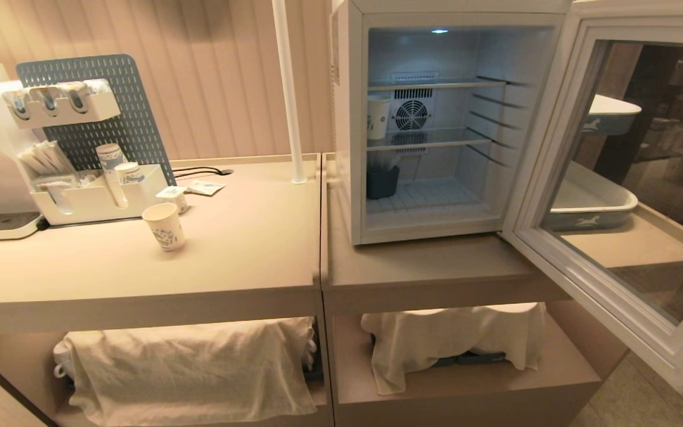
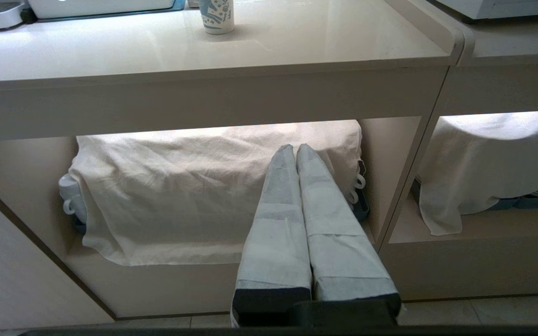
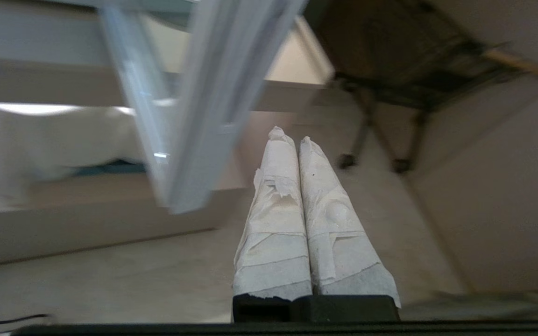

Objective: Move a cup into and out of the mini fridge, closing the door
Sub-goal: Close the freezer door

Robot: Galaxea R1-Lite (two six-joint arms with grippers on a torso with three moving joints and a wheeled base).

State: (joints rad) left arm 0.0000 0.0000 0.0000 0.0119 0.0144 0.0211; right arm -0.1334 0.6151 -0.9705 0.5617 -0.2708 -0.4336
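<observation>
Two beige benches (image 1: 246,237) stand side by side against a ribbed wall, each with a lower shelf holding goods draped in a white cloth (image 1: 193,373). Mini fridge (image 1: 347,118) sits on the right-hand bench, upper centre of the head frame; its door (image 1: 620,296) is swung wide open to the right of frame, glass window facing the camera. Interior lit, wire shelves and round rear fan visible. One white cup with blue print (image 1: 378,117) stands on the lower shelf at the left side of the cavity; a dark container (image 1: 382,181) sits on the fridge floor below it. A second cup (image 1: 164,226) of the same print stands upright on the left bench, centre-left of frame, in front of a white organiser tray (image 1: 95,204) and a blue pegboard (image 1: 104,101). Neither arm shows in the head view. Left gripper (image 2: 294,148): taped fingers pressed together, holding nothing, pointing at the cloth under the left bench. Right gripper (image 3: 292,137): fingers together, empty, low beside the open door's edge with floor beyond; this view is motion-blurred
</observation>
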